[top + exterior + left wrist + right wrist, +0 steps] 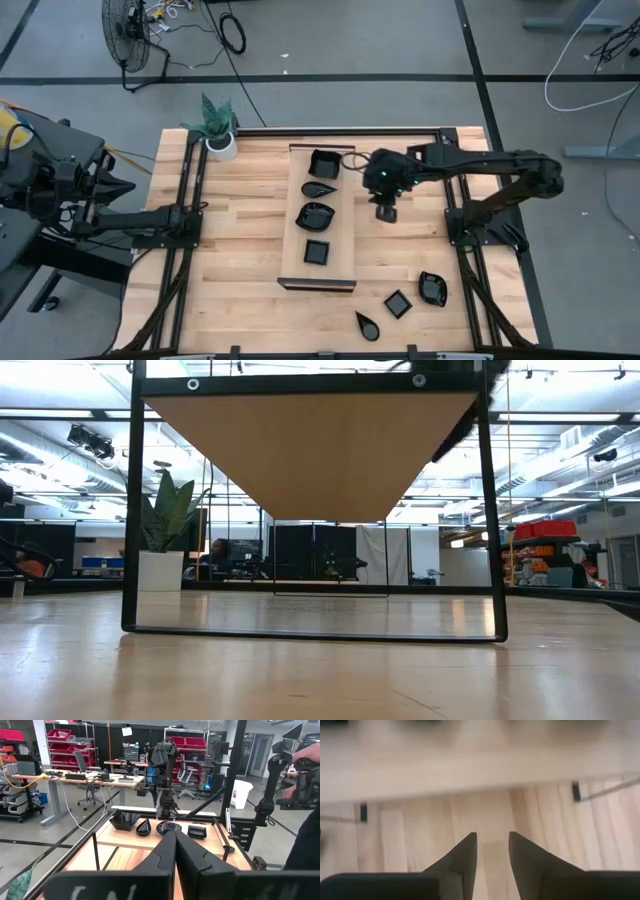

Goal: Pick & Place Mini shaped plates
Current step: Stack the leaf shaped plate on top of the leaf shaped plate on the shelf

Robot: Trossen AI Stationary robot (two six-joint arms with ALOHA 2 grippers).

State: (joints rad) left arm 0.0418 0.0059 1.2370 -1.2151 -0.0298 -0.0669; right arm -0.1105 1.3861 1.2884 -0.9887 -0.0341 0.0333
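Plates are split between two places, and the layout suggests sorting in progress: four of the small black dishes sit in a row on the long wooden board (340,262) at mid-table, a wavy-rimmed bowl (325,162) at the far end, then a teardrop plate (320,188), a leaf-shaped dish (315,214) and a square plate (317,252). Three more lie loose on the table (240,250) near the front right corner, a teardrop (367,325), a small square (398,304) and a rounded dish (433,288), well apart from the board and probably waiting their turn.

The right end effector (386,211) hovers just beside the board's right edge. In its own wrist view the two dark fingers (465,855) stand parted with only bare wood showing between them, so it carries nothing. It seems placed to head for the loose plates, though from above its height over the table is hard to judge.

The left end effector (175,851) waits at the table's left side with its fingers pressed together and empty. A potted plant (219,125) stands at the far left corner, out of the way
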